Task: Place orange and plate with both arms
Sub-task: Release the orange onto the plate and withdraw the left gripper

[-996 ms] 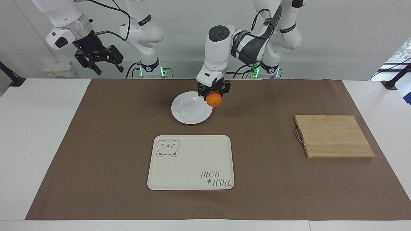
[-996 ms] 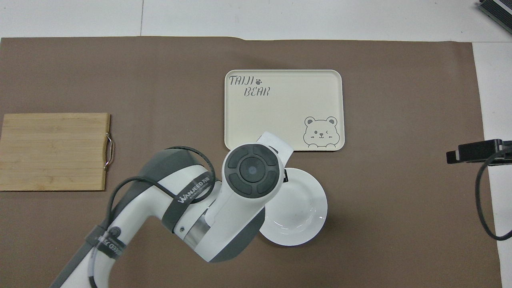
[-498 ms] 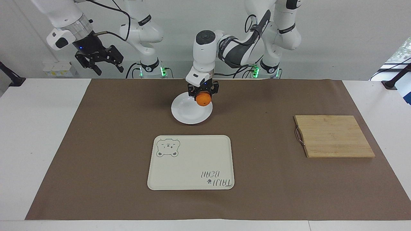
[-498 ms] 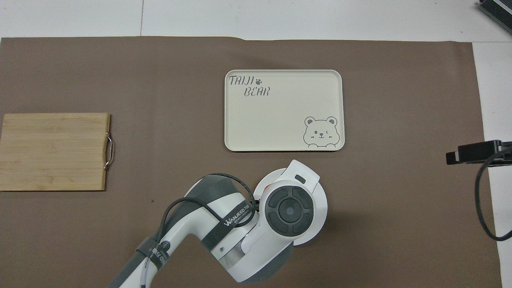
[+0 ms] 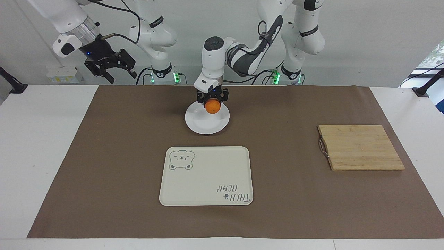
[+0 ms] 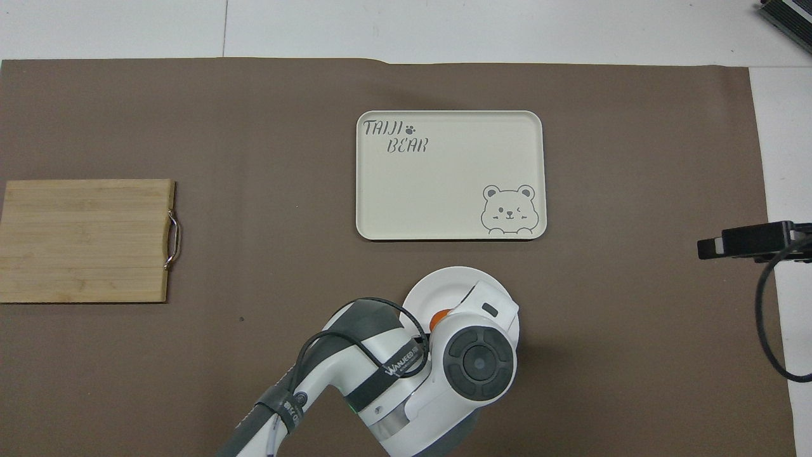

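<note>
We have the orange (image 5: 212,106) pinched in the left gripper (image 5: 212,101), hanging over the plate (image 5: 197,125). We lower it to the middle before letting go, so it won't roll. The right gripper (image 5: 111,69) waits aside, jaws spread.

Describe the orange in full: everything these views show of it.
The orange is a small, round, bright-orange fruit with a matte skin. The left gripper is shut on it from above, holding it over the white plate, on the side nearer the robots. Overhead, only a sliver shows beside the arm's wrist. Whether it touches the plate cannot be told.
</note>
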